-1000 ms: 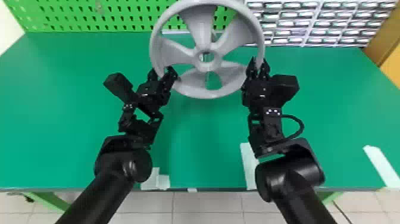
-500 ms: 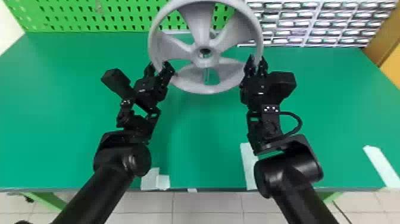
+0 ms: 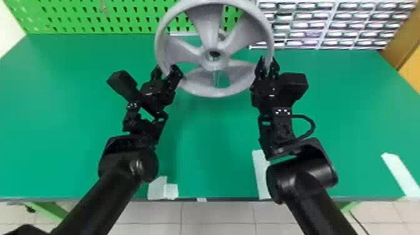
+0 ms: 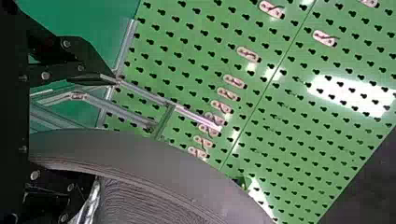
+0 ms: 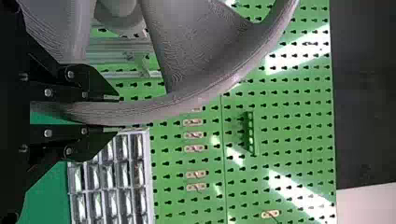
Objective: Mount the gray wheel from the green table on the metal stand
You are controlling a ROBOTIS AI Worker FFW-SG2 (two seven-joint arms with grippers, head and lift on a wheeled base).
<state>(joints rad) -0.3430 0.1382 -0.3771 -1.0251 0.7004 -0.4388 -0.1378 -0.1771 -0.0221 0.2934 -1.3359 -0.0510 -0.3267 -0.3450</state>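
Compared with a second ago, the wheel (image 3: pixel 215 91) sits a little higher in the head view and a touch further to the robot's left, most of that shift having come in the first half second. Both grippers have moved with it, up the view and slightly left. The bore of its hub, which showed light in the earliest frame, now looks dark. The wheel is above the far part of the desk (image 3: pixel 215 150), its face toward the robot, between the two arms. The right gripper (image 3: pixel 267 61) is narrow, its fingers pinching the rim on the right side. The left gripper (image 3: pixel 167 69) stands wide, the rim passing between its fingers at the lower left; in the left wrist view a clear gap shows between one finger and the rim. Beyond the wheel, the metal stand (image 4: pixel 164 122) appears as pale bars in front of the green pegboard (image 3: pixel 93 19), and the wheel is held apart from the desk surface. The drawers (image 3: pixel 325 31) behind and the tape (image 3: pixel 400 176) on the desk lie where they did.
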